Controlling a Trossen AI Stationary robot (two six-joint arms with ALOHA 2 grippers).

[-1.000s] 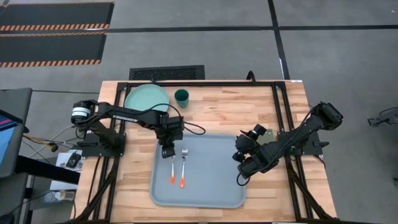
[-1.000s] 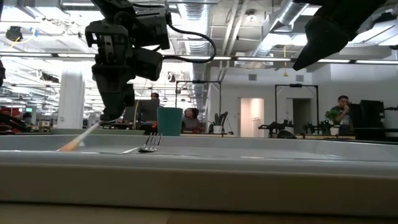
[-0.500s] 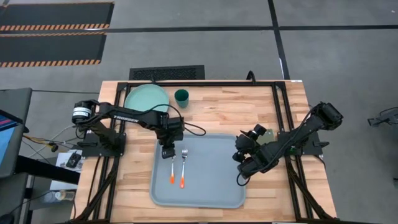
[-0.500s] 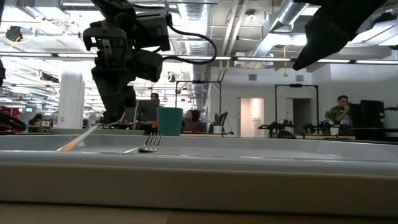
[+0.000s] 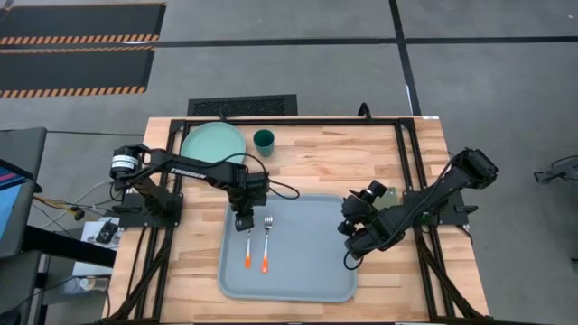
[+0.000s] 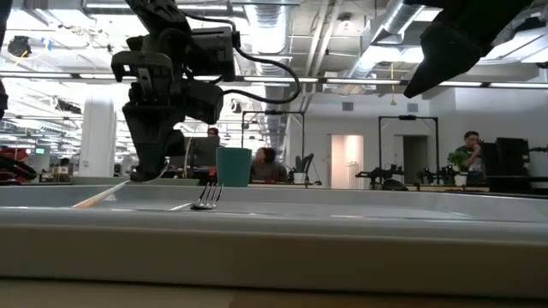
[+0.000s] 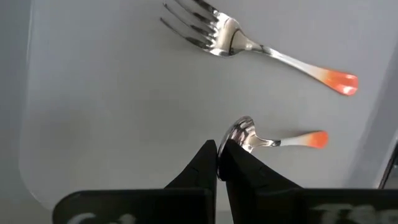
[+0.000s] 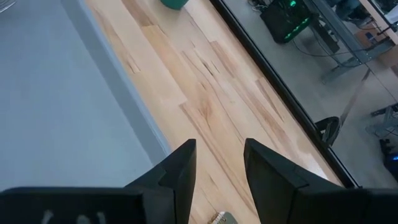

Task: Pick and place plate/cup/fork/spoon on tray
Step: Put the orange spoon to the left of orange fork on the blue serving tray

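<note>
My left gripper (image 5: 244,220) is over the left part of the pale blue-grey tray (image 5: 307,271), shut on the spoon (image 7: 273,140), whose orange handle end (image 5: 249,262) points toward the near edge. The fork (image 5: 267,242) lies flat on the tray just right of the spoon, tines (image 7: 199,25) toward the far edge. The mint-green plate (image 5: 214,144) and the dark teal cup (image 5: 264,139) stand on the table beyond the tray. My right gripper (image 5: 352,242) is open and empty above the tray's right rim. My left gripper pinches the rim of the spoon's silver bowl (image 7: 239,132) between its two fingertips, coming from above and pointing down. The spoon slants down from the fingers toward the near edge. Its orange handle (image 6: 94,198) is low at the tray floor; whether it touches cannot be told.
A black frame (image 5: 406,153) runs round the wooden tabletop (image 5: 343,162). The right half of the tray and the wood beyond it (image 8: 205,93) are bare. People sit in the room behind the table (image 6: 471,150).
My left gripper has gone down a little toward the tray, staying shut on the spoon. The spoon's handle has sunk with it and now lies flatter, close to the tray floor. The fork has kept still.
</note>
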